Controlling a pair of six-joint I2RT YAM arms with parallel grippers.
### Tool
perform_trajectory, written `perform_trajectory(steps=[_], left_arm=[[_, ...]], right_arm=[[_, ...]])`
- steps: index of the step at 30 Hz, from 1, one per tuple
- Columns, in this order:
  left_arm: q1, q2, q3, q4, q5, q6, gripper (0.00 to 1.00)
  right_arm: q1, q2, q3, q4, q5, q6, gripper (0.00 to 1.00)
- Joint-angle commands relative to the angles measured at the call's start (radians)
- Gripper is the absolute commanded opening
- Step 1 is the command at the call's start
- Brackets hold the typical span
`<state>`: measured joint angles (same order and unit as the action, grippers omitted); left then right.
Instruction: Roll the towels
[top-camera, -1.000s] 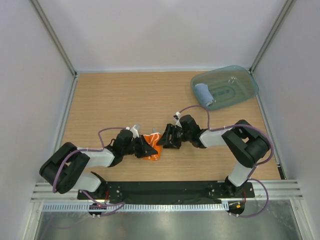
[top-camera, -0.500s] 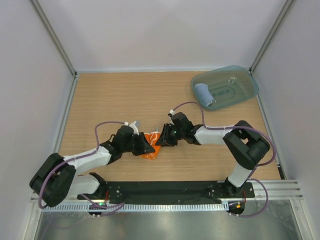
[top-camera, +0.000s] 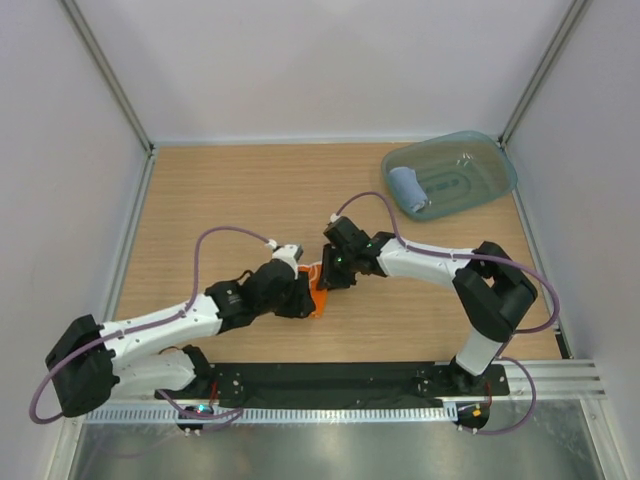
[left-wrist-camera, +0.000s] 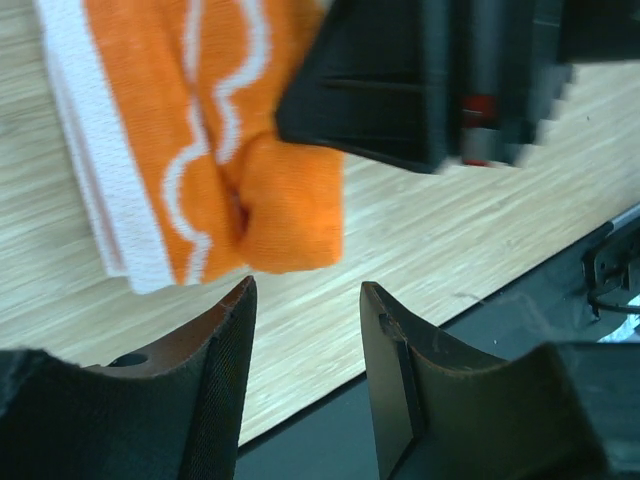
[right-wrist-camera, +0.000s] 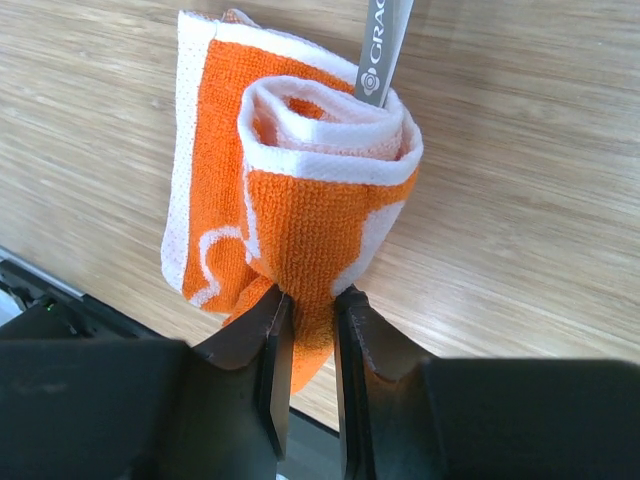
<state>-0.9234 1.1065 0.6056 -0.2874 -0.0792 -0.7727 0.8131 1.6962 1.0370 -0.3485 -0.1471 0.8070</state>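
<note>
The right gripper (right-wrist-camera: 305, 305) was clamped on the lower fold of the rolled orange towel (right-wrist-camera: 320, 190). The grey tag (right-wrist-camera: 380, 50) at the towel's top read "GRAC", the rest cut off. The left gripper (left-wrist-camera: 305, 297) stood just beside the towel, fingers apart.

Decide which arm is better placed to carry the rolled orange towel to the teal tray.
Right. The right gripper pinches the orange towel, and the tray lies on its side; the left gripper stands open, holding nothing.

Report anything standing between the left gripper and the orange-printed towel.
Nothing visible does. The left gripper, jaws open, faces the orange-printed towel across a strip of table. The right gripper is pinched on the towel's end and overlaps its far side, not the gap.
</note>
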Motion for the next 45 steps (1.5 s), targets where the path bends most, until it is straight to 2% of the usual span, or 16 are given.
perform_trajectory(steps=[1,7,21,27,33,36,45], left_arm=[[-0.090,0.035,0.072,-0.045,-0.166,0.041,0.47],[-0.172,0.174,0.131,-0.045,-0.243,0.061,0.49],[-0.238,0.412,0.226,-0.053,-0.376,0.087,0.48],[-0.261,0.455,0.218,-0.047,-0.393,0.081,0.37],[-0.267,0.461,0.207,-0.035,-0.390,0.079,0.09],[-0.267,0.444,0.195,-0.026,-0.375,0.078,0.01],[-0.267,0.340,0.097,0.040,-0.301,0.029,0.00]], right_arm=[[0.014,0.020,0.063,-0.098,0.044,-0.017,0.21],[0.021,0.026,0.097,-0.130,0.044,-0.019,0.21],[0.023,0.008,0.113,-0.147,0.009,-0.016,0.20],[0.023,0.016,0.126,-0.142,-0.023,-0.011,0.21],[0.023,0.022,0.123,-0.135,-0.039,-0.008,0.21],[0.023,0.023,0.123,-0.132,-0.034,-0.006,0.24],[-0.015,0.054,0.195,-0.176,-0.023,-0.043,0.50]])
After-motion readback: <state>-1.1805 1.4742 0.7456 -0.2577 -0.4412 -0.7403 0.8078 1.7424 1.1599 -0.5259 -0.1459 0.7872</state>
